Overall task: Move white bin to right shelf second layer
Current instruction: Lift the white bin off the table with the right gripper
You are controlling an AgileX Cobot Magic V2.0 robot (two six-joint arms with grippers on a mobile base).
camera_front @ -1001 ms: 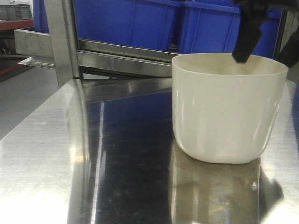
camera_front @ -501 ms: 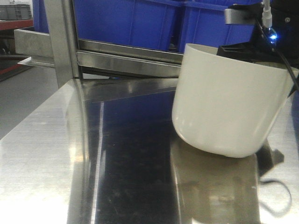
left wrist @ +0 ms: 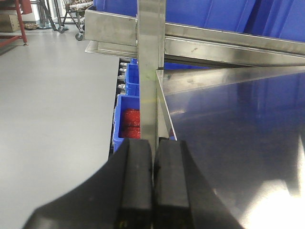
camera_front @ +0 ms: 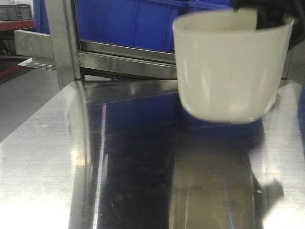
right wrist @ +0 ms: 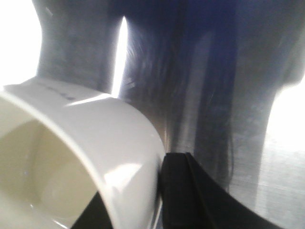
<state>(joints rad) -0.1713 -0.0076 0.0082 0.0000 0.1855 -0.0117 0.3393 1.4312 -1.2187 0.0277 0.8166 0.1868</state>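
— Right hand (right wrist: 136, 205): what is its state?
— Pinching the wall of the white bin (camera_front: 228, 67) at the rim. One black finger (right wrist: 183, 191) lies outside the wall; the inner one is mostly cut off by the frame edge. Left hand (left wrist: 152, 186): fingers (left wrist: 136, 181) pressed together, holding nothing.
— Where is the bin?
— Hanging under the right hand, clear of the table (camera_front: 95, 167), motion-blurred, in front of the shelf rail (camera_front: 126, 62) and blue crates (camera_front: 133, 21).

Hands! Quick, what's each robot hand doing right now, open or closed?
Left hand: closed, holding nothing.
Right hand: closed on the rim of the white bin, holding it above the steel tabletop.
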